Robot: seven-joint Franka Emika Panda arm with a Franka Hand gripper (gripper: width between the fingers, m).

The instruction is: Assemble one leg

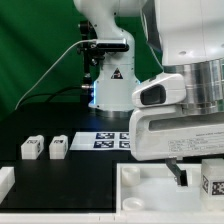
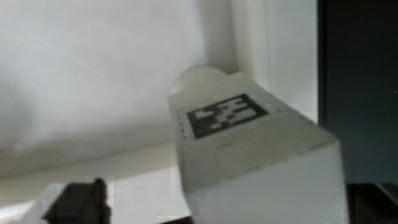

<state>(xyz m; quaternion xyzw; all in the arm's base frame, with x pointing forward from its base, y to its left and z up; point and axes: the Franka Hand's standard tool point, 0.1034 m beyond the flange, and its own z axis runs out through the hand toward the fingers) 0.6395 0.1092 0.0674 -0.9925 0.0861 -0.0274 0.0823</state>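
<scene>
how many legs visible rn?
3. Two legs lie loose on the black table at the exterior view's left, side by side. A third is at the gripper, lower right. A fourth may be hidden.

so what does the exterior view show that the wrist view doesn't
Only the exterior view shows the arm's white base at the back, two small tagged blocks lying loose on the black table, and the marker board to the right of them. Only the wrist view shows, close up, a dark fingertip next to the leg, and the white moulded surface behind it. Both show the leg with its black-and-white tag, down by the gripper. Neither view shows clearly whether the gripper is clamped on it.
</scene>
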